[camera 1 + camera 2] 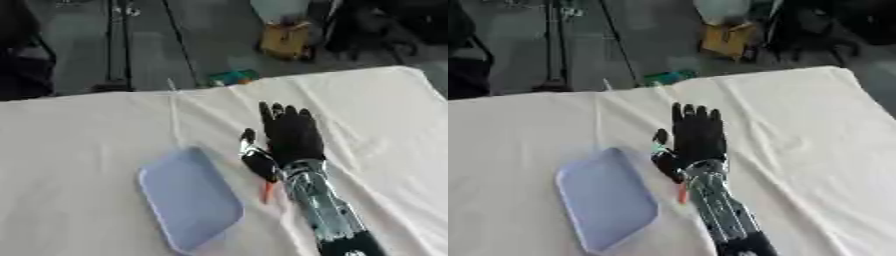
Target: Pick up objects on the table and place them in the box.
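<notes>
Orange thing (266, 191) half hidden under my wrist; right hand (291, 134) open, flat on cloth (79, 150). Risk: sweeping it away from box (188, 197) right beside it.

Pale blue box (188, 200), black right hand (293, 135) (orange bit (266, 191), perhaps).

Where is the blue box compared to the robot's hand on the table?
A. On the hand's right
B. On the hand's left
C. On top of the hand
B: the blue box lies flat on the white cloth, toward the view's left of the right hand, whose fingers are straight.
</notes>
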Controlling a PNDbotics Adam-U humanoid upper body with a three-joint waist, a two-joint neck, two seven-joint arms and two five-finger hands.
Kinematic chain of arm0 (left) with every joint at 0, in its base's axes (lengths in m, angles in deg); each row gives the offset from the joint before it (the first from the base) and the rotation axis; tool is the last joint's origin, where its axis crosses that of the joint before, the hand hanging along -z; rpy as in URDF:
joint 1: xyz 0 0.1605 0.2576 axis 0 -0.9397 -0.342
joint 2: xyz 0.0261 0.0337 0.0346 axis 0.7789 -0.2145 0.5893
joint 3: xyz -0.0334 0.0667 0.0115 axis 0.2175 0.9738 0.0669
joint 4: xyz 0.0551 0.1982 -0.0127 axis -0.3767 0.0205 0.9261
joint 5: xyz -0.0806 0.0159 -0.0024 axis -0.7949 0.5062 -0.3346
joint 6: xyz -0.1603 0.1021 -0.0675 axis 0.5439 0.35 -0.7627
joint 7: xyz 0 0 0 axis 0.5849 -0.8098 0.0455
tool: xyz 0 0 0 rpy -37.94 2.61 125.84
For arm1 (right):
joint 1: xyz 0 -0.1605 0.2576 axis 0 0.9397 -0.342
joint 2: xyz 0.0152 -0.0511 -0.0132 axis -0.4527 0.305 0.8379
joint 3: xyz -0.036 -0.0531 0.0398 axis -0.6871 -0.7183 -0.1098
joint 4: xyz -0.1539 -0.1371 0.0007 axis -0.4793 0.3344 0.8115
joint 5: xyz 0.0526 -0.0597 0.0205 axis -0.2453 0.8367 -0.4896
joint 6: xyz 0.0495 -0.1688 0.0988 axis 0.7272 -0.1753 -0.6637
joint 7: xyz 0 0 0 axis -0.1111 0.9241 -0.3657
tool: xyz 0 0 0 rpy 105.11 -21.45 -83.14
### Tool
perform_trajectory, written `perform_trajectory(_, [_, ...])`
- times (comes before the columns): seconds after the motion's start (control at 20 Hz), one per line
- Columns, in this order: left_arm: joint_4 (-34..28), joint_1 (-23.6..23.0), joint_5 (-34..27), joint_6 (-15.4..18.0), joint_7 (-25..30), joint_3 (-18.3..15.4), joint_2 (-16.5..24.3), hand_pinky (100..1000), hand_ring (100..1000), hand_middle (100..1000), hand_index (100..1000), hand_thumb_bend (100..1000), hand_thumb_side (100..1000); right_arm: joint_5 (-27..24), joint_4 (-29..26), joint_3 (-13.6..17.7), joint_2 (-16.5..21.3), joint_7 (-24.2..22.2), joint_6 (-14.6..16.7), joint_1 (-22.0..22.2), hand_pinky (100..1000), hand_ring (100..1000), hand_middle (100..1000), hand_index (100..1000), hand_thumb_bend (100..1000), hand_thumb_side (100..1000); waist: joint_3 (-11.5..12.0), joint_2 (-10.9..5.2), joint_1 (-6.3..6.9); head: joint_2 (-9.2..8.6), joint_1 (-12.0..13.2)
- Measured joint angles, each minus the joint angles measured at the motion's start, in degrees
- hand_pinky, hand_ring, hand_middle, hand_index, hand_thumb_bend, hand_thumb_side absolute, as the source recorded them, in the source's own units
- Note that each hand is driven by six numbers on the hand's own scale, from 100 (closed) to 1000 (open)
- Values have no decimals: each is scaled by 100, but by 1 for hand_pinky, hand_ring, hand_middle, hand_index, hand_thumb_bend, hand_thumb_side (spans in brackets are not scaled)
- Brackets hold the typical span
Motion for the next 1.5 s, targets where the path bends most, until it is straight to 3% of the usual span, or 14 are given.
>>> perform_trajectory(0.25, [0,0,0,-1,1,0,-1,710,801,840,767,100,910,20,172,90,-65,-47,0,20,747,828,840,1000,106,1000,-4,0,0,-7,-21])
perform_trajectory(1.5, [0,-1,-19,-13,10,1,-47,710,803,843,767,100,911,-117,473,289,-233,-91,-492,193,700,754,804,1000,131,1000,-12,1,6,-55,-23])
